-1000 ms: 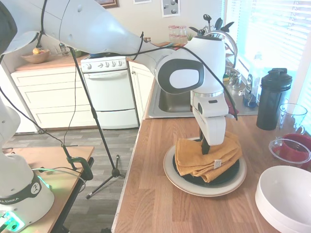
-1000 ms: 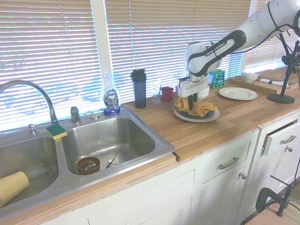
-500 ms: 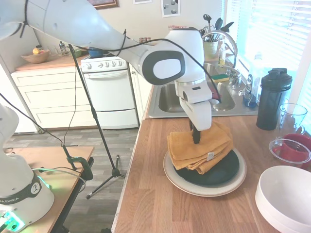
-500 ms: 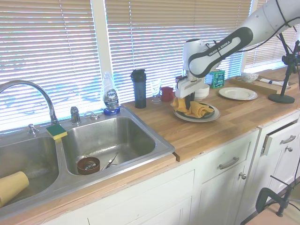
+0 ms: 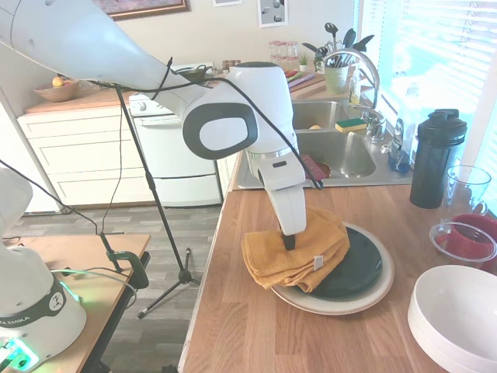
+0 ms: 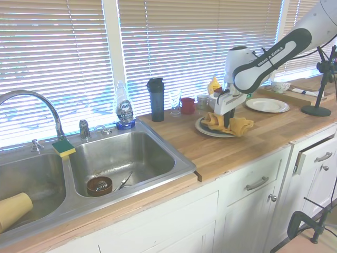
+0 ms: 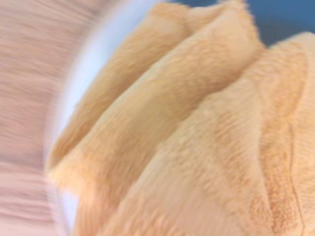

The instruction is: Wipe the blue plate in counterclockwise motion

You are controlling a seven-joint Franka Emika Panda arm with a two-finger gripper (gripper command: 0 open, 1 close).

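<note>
While the white robot arm reaches in from the upper left of the first exterior view, its jaws (image 5: 290, 242) stand just right of the frame's middle, pressed down into a folded mustard-yellow terry cloth (image 5: 291, 258) and closed on a pinch of it. That cloth covers the left part of the two stacked plates and hangs past their left rim onto the wooden butcher-block table (image 5: 248, 334). To the right of the cloth lies the round glossy dark teal-blue plate (image 5: 359, 268), a little right of centre in the frame, resting on a larger round cream plate (image 5: 373, 297) whose rim shows around it. At the far right stand a tall black shaker bottle (image 5: 436, 158) in the upper right, a clear glass (image 5: 467, 186) beside it, a clear bowl and a red cup (image 5: 466, 241) below that, and a white bowl (image 5: 458, 315) in the lower right corner. In the second exterior view a steel double sink (image 6: 95, 168) fills the left half, and the jaws (image 6: 227, 120), the cloth (image 6: 234, 124) and the plates sit right of centre on the table. The wrist view, blurred, shows the cloth's (image 7: 197, 142) orange folds close up, a pale plate rim (image 7: 81, 98) along the left and a patch of the blue plate (image 7: 285, 17) in the upper right.
</note>
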